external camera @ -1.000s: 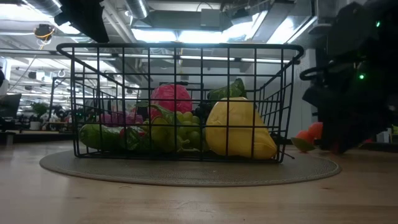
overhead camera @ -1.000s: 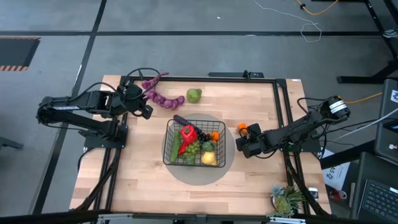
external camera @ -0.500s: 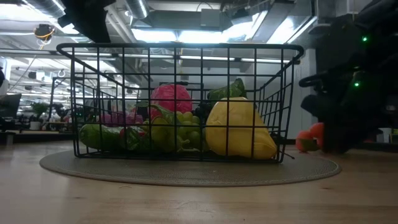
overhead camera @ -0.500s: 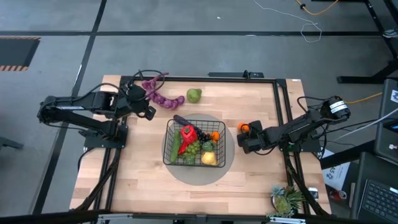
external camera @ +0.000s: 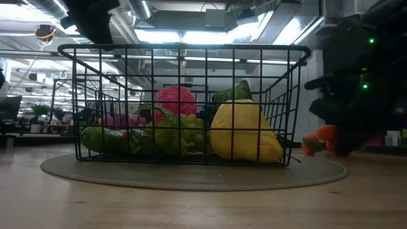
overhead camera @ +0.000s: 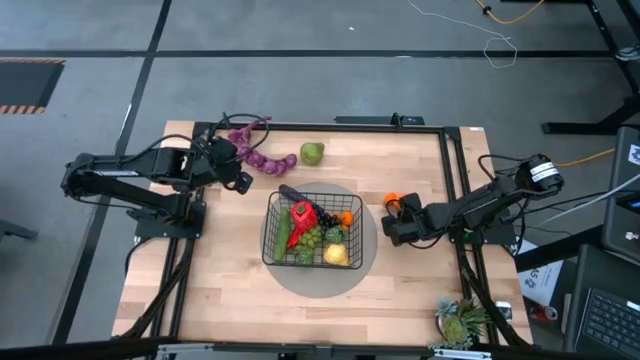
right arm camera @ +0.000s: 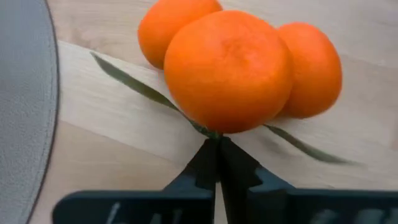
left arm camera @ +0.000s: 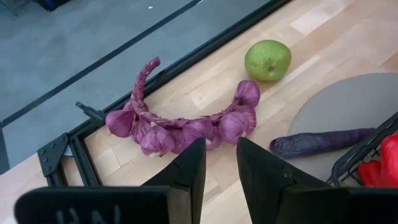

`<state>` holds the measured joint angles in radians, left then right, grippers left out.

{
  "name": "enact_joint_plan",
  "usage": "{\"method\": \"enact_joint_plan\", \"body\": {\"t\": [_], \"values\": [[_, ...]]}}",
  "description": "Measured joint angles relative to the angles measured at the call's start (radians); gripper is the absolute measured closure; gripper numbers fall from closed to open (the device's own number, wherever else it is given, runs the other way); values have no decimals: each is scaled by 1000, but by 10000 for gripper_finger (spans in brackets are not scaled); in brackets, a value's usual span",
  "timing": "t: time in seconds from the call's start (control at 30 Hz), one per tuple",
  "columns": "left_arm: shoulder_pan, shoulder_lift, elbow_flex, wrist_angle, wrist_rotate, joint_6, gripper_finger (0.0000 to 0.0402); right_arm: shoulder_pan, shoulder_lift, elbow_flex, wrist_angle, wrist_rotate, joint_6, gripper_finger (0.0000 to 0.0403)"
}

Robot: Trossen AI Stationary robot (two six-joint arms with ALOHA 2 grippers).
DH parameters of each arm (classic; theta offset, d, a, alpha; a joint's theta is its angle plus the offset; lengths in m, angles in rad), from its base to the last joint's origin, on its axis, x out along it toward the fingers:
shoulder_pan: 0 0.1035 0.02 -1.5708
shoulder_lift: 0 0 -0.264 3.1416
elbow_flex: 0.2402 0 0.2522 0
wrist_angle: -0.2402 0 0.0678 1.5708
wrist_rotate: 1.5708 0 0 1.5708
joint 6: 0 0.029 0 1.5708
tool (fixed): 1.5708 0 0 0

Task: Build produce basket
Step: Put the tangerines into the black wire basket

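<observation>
Right gripper low over the table, fingers pinched together at the green stem under the oranges, which sit just off the grey mat, right of the basket. Basket on the mat, already holding pepper, grapes, lemon. Left gripper narrowly parted, empty, above the purple string; green pear just beyond.

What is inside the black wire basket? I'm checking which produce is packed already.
Inside the black wire basket lie a red pepper, green grapes, a yellow lemon, a green cucumber and something orange. Anything beneath them is covered.
</observation>
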<state>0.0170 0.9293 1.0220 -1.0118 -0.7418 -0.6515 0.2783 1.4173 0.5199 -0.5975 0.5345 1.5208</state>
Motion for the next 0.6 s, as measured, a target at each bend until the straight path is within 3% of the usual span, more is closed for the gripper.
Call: {"method": "enact_joint_plan", "body": {"t": [0.23, 0.4, 0.6], "values": [[0, 0, 0, -6, 3, 7, 316, 0, 0, 176, -218, 72, -50, 401], [0, 0, 0, -6, 4, 7, 316, 0, -1, 352, -360, 187, -152, 402], [0, 0, 0, -6, 4, 7, 316, 19, -1, 522, -239, 290, -475, 402]]}}
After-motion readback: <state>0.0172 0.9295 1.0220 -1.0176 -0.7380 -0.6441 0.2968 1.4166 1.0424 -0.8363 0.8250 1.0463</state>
